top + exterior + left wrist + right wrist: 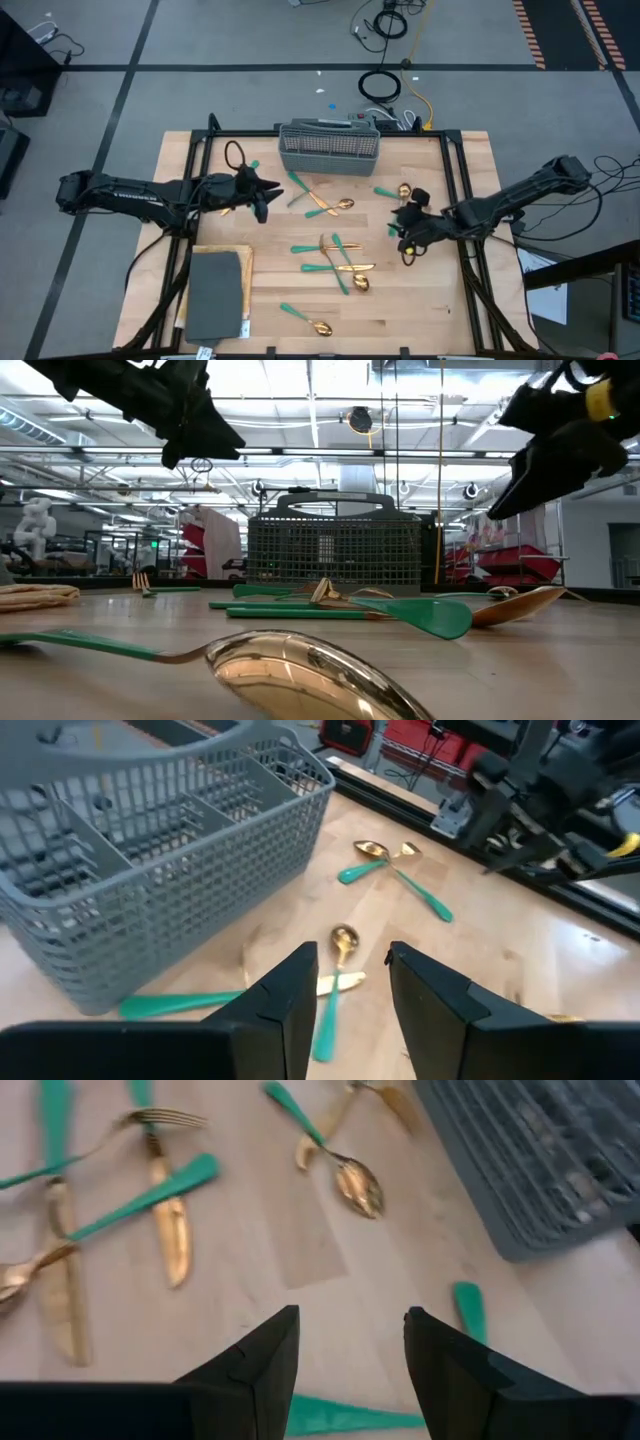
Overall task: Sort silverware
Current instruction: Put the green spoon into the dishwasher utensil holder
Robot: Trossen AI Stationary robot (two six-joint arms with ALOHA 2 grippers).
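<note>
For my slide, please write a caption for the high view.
Both arms hover with open, empty jaws over gold-and-teal silverware scattered on the table before a grey mesh caddy.

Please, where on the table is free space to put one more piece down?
Bare wood lies right of the lone spoon near the front edge, and in the far left corner beside the grey caddy. The middle, around the crossed pile of silverware, is crowded.

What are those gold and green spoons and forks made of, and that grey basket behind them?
The spoons and forks look like polished gold-toned metal, since the heads mirror the ceiling lights; the matte teal handles may be plastic or a coating. The grey basket looks like moulded plastic: a dull, uniform grid with no shine.
</note>
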